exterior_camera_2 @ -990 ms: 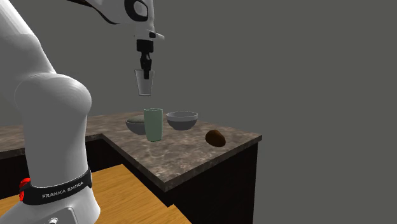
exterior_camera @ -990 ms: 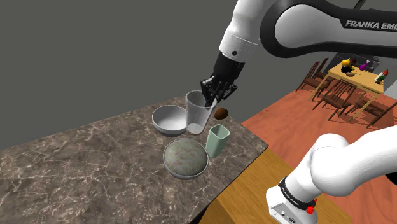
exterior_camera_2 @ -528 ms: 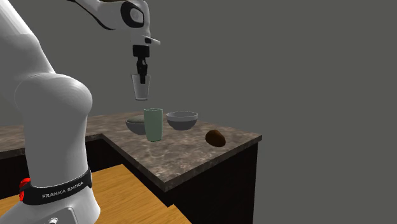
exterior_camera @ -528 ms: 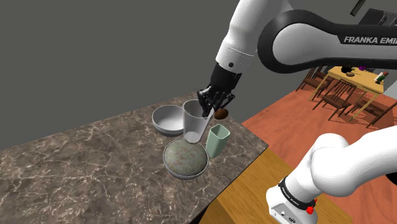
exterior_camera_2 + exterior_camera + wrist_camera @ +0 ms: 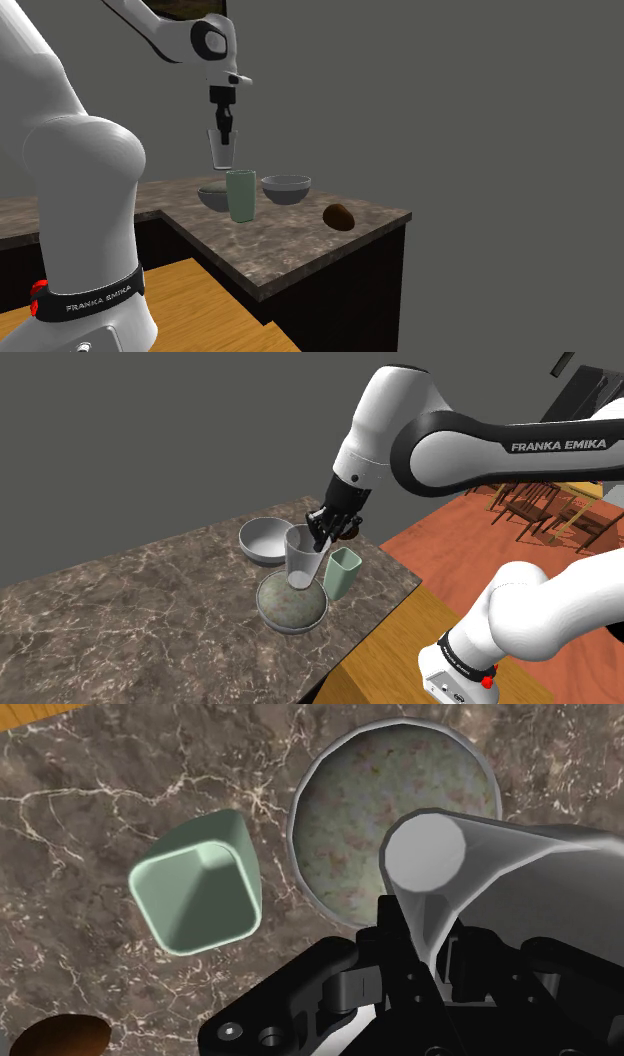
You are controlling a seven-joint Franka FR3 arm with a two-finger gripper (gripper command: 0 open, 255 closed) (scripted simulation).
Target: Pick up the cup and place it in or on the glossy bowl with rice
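black gripper point(image 5: 322, 532), fingers pinched shut on rim wall of clear grey cup point(image 5: 303, 559) | cup upright in air over speckled rice bowl point(image 5: 291, 607), not touching | handling, prob.: light, stiff, thin, slick; rim pinch = weak hold, lower slow | count: 2 cups (incl. green square cup point(image 5: 341, 572)), 2 bowls (incl. plain grey bowl point(image 5: 262, 540)), 1 brown oval item point(image 5: 339, 216) | all but held cup on marble counter point(image 5: 120, 612)

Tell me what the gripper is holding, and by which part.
The gripper holds the pale see-through cup by its rim, on one side.
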